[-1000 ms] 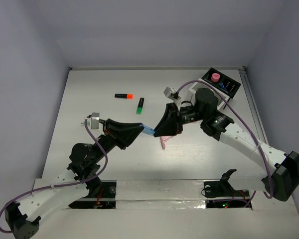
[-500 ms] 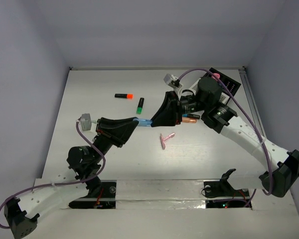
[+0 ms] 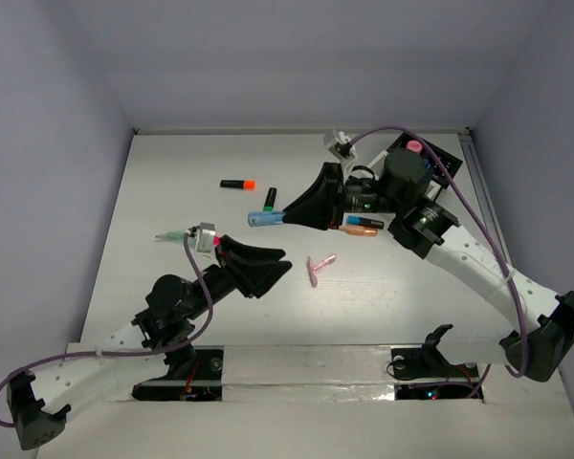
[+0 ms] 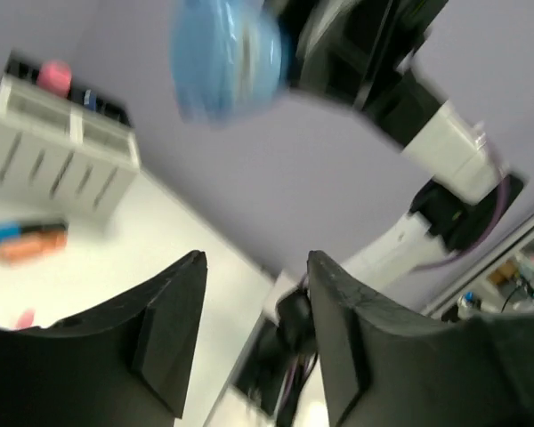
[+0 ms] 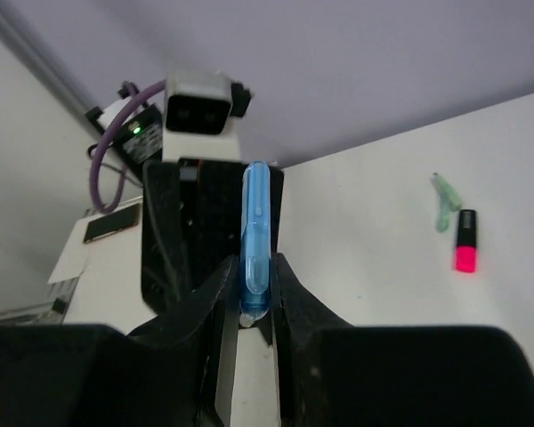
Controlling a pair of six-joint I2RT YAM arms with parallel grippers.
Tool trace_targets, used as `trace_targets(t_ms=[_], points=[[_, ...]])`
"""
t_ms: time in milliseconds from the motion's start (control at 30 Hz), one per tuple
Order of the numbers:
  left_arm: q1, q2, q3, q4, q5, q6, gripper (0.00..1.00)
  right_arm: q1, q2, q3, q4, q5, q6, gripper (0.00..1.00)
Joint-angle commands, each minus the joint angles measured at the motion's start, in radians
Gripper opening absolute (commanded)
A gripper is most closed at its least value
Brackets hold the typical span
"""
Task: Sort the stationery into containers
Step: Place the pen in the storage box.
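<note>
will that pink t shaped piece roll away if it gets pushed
Probably not far: the pink T-shaped piece lies flat on the white table, and its crossbar should block rolling, so it would likely skid or pivot instead. It looks small and thin, so probably light and easily knocked aside.

The blue pen (image 5: 255,233) is seen to be glossy, translucent plastic. The fingers (image 5: 191,334) are finished in matt black plastic. The white tabletop (image 3: 392,287) is smooth and matt.

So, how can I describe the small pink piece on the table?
On the white table, look near the middle. The pink T-shaped piece lies there by itself. The orange-capped highlighter and the green-capped highlighter behind it are straight black sticks.
</note>
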Motion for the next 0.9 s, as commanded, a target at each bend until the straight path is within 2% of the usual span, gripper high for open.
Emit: trace_targets(t_ms=[0,33,167,367,467,500,633,733,767,867], points=[[-0.014,-0.044,0.035,-0.196,0.048,0.042,0.49,0.001,-0.032,-0.03,0.049,0.14,-0.043,0.0],[-0.014,-0.062,0.044,-0.222,0.042,0.047,0.55,0.001,-0.033,-0.033,0.045,0.148,-0.046,0.0],[-0.014,-0.099,0.057,-0.264,0.019,0.059,0.65,-0.009,-0.038,-0.04,0.026,0.169,-0.055,0.0],[-0.014,-0.142,0.073,-0.333,0.002,0.082,0.71,-0.078,-0.044,-0.022,-0.085,0.302,-0.121,0.0],[-0.014,-0.154,0.087,-0.38,-0.029,0.105,0.73,-0.177,-0.037,-0.017,-0.203,0.397,-0.138,0.0],[-0.014,-0.151,0.084,-0.383,-0.03,0.108,0.73,-0.259,-0.032,-0.017,-0.249,0.399,-0.13,0.0],[-0.014,-0.095,0.023,-0.301,-0.006,0.101,0.74,-0.416,0.012,0.039,-0.404,0.471,-0.124,0.0],[-0.014,0.002,-0.015,-0.23,0.029,0.099,0.74,-0.458,0.06,0.119,-0.521,0.607,-0.156,0.0],[-0.014,0.023,-0.02,-0.219,0.035,0.104,0.74,-0.47,0.087,0.143,-0.553,0.704,-0.176,0.0],[-0.014,0.1,-0.028,-0.192,0.034,0.133,0.75,-0.483,0.143,0.239,-0.667,0.863,-0.211,0.0]])
